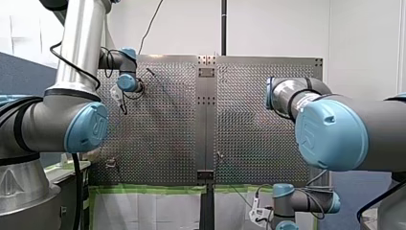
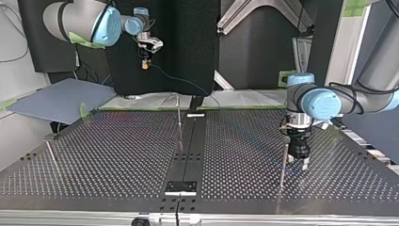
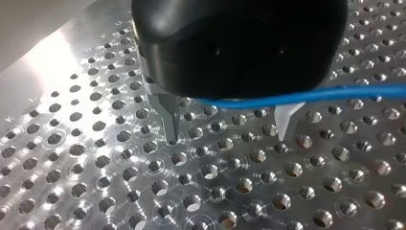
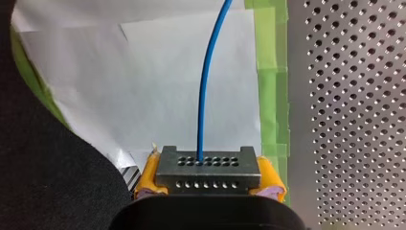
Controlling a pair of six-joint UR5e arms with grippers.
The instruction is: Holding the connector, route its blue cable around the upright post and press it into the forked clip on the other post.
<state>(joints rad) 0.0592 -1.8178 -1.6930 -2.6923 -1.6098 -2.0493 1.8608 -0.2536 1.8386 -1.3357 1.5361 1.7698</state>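
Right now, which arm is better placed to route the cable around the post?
Right. My right gripper holds the connector with the blue cable; my left gripper is open, holding nothing.

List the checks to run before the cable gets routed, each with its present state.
1. The connector clamped between the yellow pads of my right gripper: ok.
2. The blue cable seated in the connector: ok.
3. Fingers of my left gripper apart, not pinching the cable: ok.
4. Cable round the upright post: cannot tell, its run there is too faint.
5. The forked clip located: cannot tell, too small.
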